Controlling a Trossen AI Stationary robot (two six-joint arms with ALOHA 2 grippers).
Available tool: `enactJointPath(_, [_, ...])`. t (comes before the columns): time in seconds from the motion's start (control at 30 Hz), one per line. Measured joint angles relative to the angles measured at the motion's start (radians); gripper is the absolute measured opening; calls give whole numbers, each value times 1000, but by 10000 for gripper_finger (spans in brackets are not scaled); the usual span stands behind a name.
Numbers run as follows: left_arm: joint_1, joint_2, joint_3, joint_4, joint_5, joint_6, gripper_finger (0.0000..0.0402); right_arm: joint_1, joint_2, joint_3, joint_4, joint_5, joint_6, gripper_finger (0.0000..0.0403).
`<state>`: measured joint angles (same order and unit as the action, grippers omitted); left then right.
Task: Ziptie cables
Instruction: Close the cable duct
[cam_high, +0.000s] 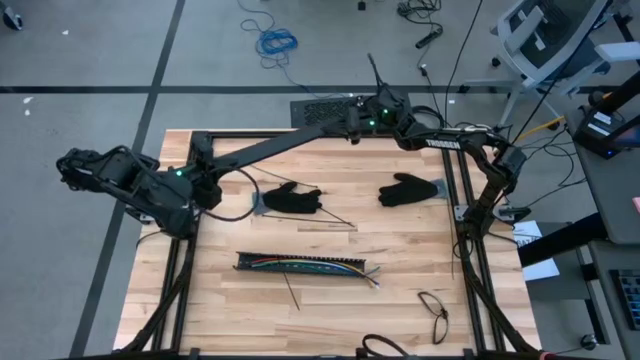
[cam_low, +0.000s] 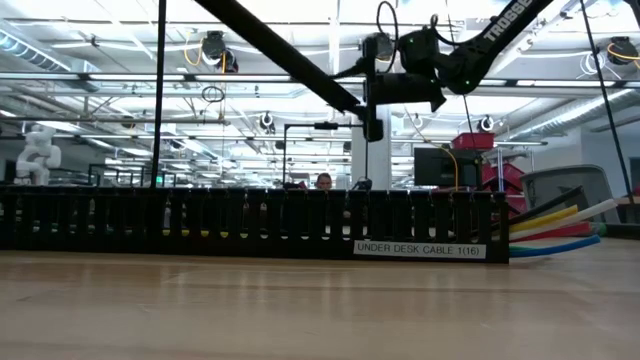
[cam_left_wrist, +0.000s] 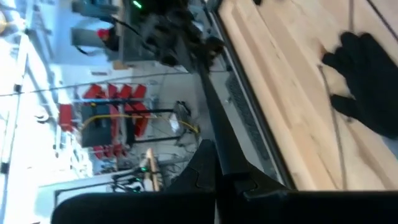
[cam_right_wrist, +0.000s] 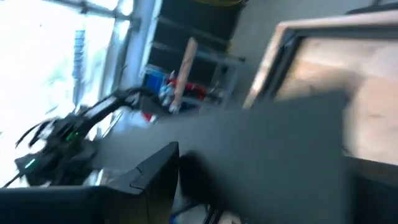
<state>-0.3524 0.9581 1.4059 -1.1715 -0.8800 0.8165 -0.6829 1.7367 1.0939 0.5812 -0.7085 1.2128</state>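
Cables lie in the slotted tray at six o'clock, untouched. Left gripper, at nine o'clock, is closed and empty. Right gripper, at twelve o'clock: whether its fingers are parted, I cannot tell.

Grey tiled floor, office chair (white, far corner), bright ceiling strip lights.
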Motion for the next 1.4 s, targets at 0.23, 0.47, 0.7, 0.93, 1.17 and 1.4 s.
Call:
enactJointPath(0.23, [-1,0,-18,-91,33,-71,0,0,1,0,58,-116,29,212])
enactJointPath(0.47, [-10,0,-20,-99,75,-79,0,4,1,0,63,-161,36,212])
enactJointPath(0.7, [-52,22,-21,-70,82,-53,0,11,1,0,46,-160,30,212])
enactJointPath(0.93, [-122,30,-21,-73,82,-24,0,10,1,0,23,-132,7,212])
enactJointPath(1.17, [-129,21,-21,-82,83,-120,0,22,1,0,19,-124,-2,205])
enactJointPath(1.4, [-130,21,-21,-107,78,-127,3,46,0,0,26,-128,5,87])
